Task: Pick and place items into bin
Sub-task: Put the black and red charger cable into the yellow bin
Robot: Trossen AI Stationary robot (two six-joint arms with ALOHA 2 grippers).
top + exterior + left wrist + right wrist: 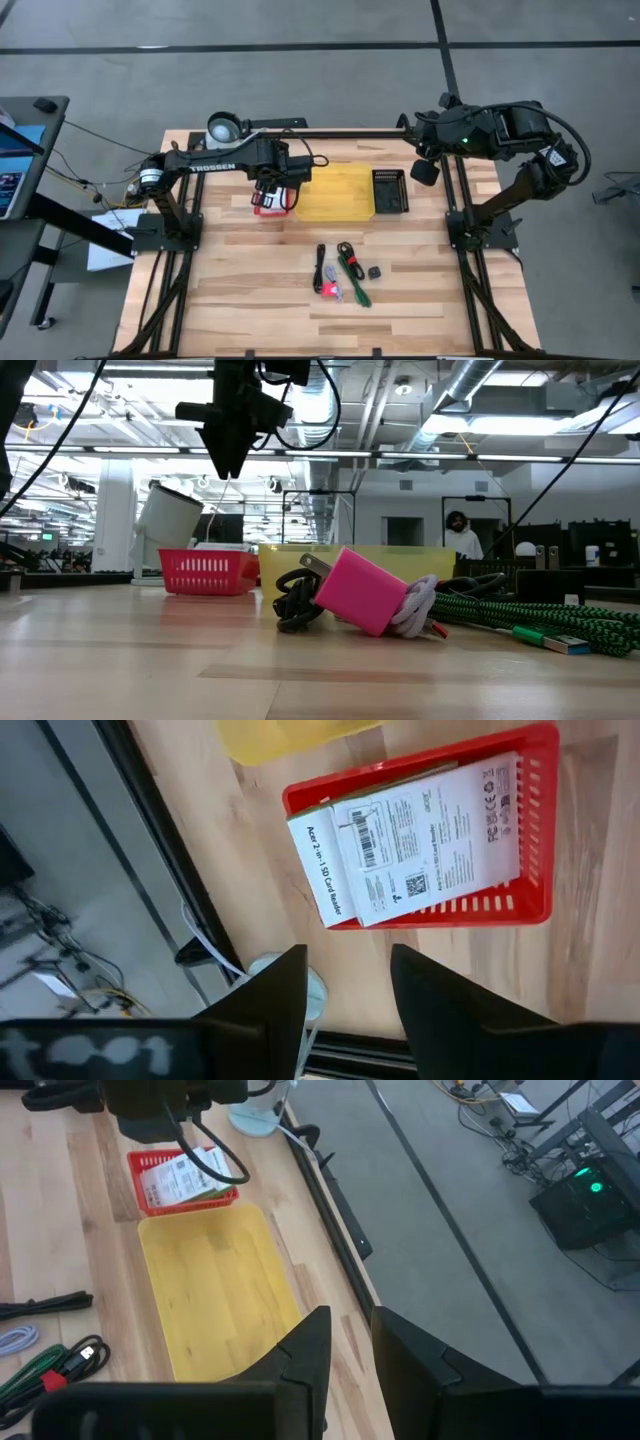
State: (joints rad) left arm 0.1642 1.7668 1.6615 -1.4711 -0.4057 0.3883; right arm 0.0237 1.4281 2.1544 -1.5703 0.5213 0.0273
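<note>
The items lie together near the table's near edge: a black cable (320, 268), a green braided cable (352, 272), a pink charger (328, 290) with a white cord, and a tiny black cube (375, 271). In the low view the pink charger (365, 592) leans on the coiled black cable (293, 600). My left gripper (270, 188) hangs open, pointing down, above a red basket (440, 910) that holds white printed boxes (410, 840). My right gripper (425, 172) waits at the far right, open by a narrow gap (350, 1345), holding nothing.
A yellow bin (335, 192) stands right of the red basket, and a small black tray (390, 190) is right of it. A white lamp (224, 128) sits at the far edge. Bare wood lies between the bins and the items. A person stands in the room beyond.
</note>
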